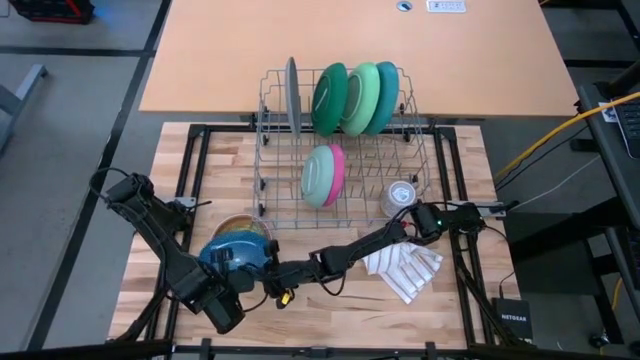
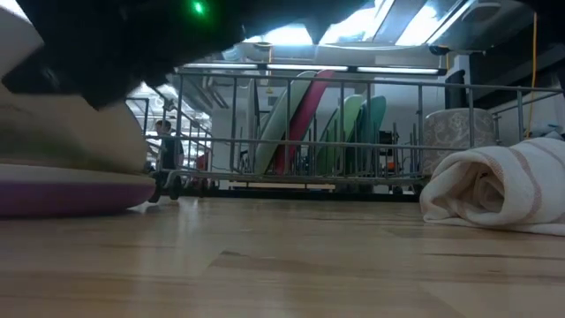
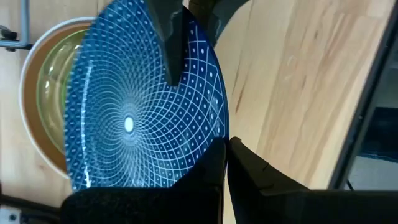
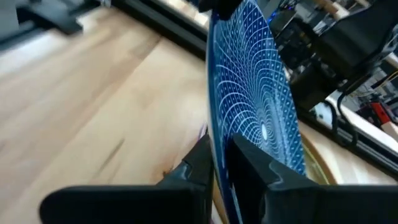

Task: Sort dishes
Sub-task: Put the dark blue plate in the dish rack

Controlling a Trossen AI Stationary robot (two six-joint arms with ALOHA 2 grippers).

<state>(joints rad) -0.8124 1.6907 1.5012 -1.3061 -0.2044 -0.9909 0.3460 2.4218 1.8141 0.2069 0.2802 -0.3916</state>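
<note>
High view: both pincers clamp the blue patterned plate (image 1: 232, 254) by its rim, left pincer (image 3: 226, 163) and right pincer (image 4: 219, 160), above a brown bowl (image 3: 38, 106) on the counter (image 1: 330, 300).

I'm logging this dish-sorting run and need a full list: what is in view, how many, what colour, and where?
Dish rack: one, grey wire, far half of the table.
Racked dishes: six; grey plate, dark green, light green and teal in the far row; pale green and pink in the near row.
Blue patterned plate: one, held on edge over the near left stack.
Brown dish: one, under it.
Patterned cup: one, greyish-white, in the rack's right end.
Striped cloth: one, white, near right.
Left gripper: fingers shut on the blue plate's rim.
Right gripper: fingers astride the opposite rim.
</note>
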